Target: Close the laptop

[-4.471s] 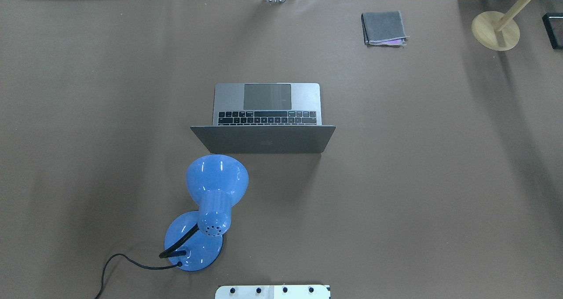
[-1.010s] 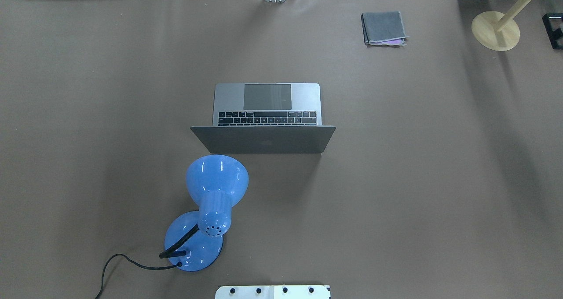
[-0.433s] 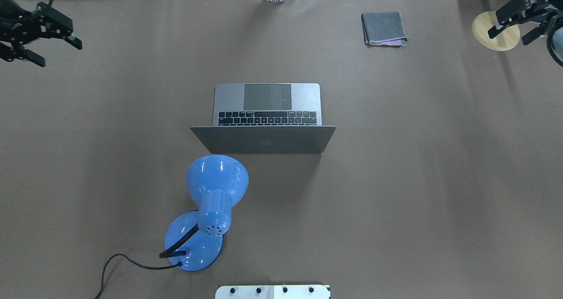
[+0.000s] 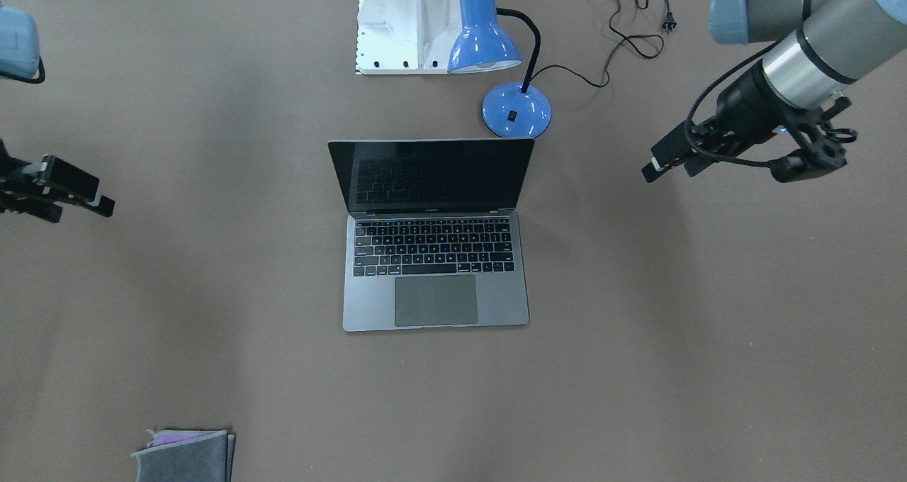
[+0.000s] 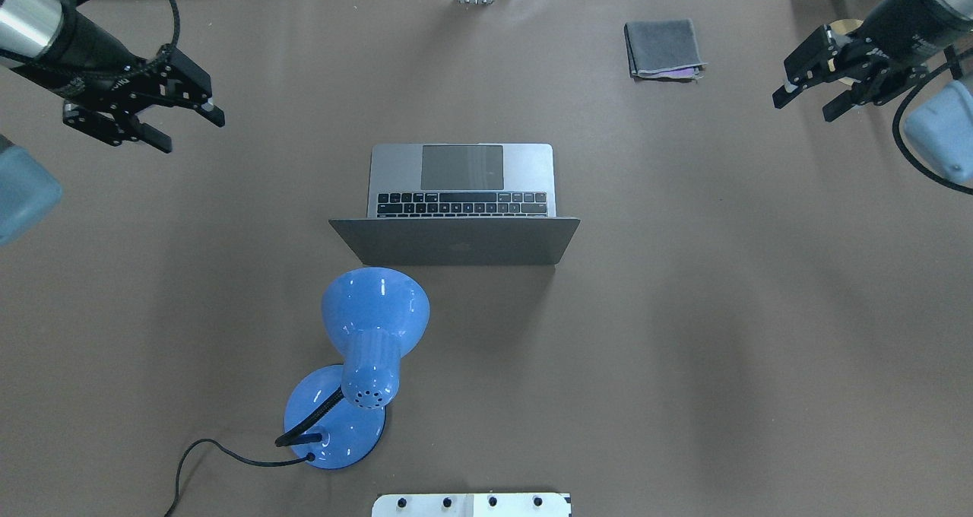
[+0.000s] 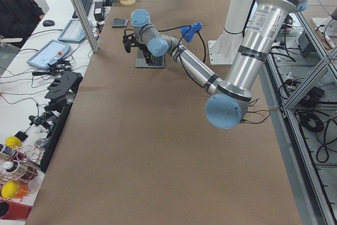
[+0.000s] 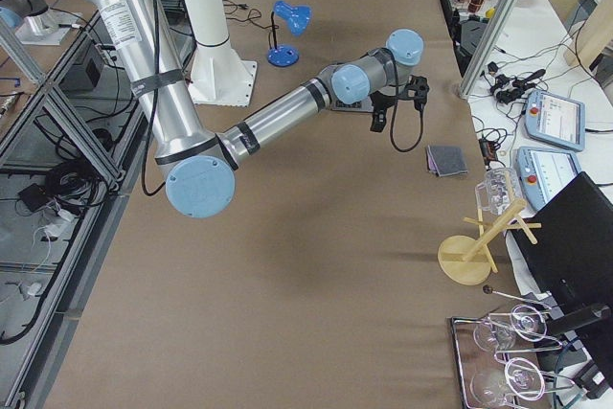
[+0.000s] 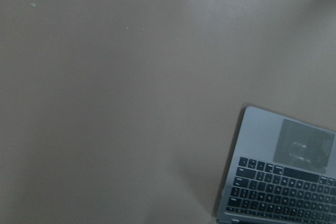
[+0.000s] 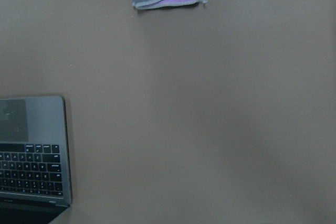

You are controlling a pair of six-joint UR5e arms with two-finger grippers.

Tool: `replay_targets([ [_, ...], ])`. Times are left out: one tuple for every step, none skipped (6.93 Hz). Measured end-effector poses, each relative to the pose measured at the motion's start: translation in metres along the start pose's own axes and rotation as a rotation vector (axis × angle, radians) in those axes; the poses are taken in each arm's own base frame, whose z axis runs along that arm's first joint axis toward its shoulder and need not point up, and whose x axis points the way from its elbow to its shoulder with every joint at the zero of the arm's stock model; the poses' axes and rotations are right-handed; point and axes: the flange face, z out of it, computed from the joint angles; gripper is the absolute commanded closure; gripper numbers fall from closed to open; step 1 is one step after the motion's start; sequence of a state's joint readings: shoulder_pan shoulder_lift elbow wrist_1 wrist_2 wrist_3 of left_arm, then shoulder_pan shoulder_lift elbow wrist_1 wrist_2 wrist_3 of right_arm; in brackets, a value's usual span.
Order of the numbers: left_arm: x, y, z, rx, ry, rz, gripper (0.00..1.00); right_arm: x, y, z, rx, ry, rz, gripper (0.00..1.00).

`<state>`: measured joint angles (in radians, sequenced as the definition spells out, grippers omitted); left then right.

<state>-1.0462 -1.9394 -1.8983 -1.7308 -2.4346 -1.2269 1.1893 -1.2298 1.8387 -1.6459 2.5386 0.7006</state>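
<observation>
The space-grey laptop [image 5: 464,175] stands open in the middle of the table, its lid [image 5: 456,242] upright on the robot's side and its dark screen [image 4: 432,174] facing away from the robot. My left gripper [image 5: 190,131] is open and empty, hovering well to the left of the laptop. My right gripper [image 5: 804,109] is open and empty, far off to the laptop's right. The left wrist view shows the laptop's corner [image 8: 283,171] at bottom right. The right wrist view shows the laptop [image 9: 31,150] at bottom left.
A blue desk lamp [image 5: 365,350] with a black cord stands just behind the lid on the robot's side. A grey folded cloth [image 5: 663,48] lies at the far right. A wooden stand [image 7: 469,256] is near the table's right end. The white robot base [image 5: 471,504] is at the near edge.
Both arms have come into view from the table's sides and moved inward toward the laptop, grippers open. The laptop, lamp and cloth have not moved.
</observation>
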Motion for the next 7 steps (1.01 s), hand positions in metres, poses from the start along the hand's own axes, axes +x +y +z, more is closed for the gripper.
replay_targets([
  [0.017,0.017,0.009,-0.026,0.011,0.006,1.0,-0.015,0.024,0.002,-0.012,-0.015,-0.015,1.0],
  [0.028,0.031,0.019,-0.052,0.014,0.019,1.0,-0.03,0.044,0.008,-0.034,-0.03,-0.046,1.0],
  [0.038,0.043,0.027,-0.077,0.02,0.036,1.0,-0.049,0.064,0.018,-0.072,-0.052,-0.088,1.0],
  [0.049,0.054,0.033,-0.101,0.028,0.05,1.0,-0.071,0.086,0.03,-0.116,-0.074,-0.139,1.0],
  [0.061,0.068,0.041,-0.128,0.033,0.055,1.0,-0.091,0.105,0.043,-0.155,-0.089,-0.18,1.0],
  [0.071,0.08,0.05,-0.151,0.035,0.055,1.0,-0.108,0.119,0.055,-0.186,-0.097,-0.199,1.0],
  [0.078,0.09,0.057,-0.17,0.034,0.057,1.0,-0.128,0.13,0.066,-0.21,-0.1,-0.212,1.0],
])
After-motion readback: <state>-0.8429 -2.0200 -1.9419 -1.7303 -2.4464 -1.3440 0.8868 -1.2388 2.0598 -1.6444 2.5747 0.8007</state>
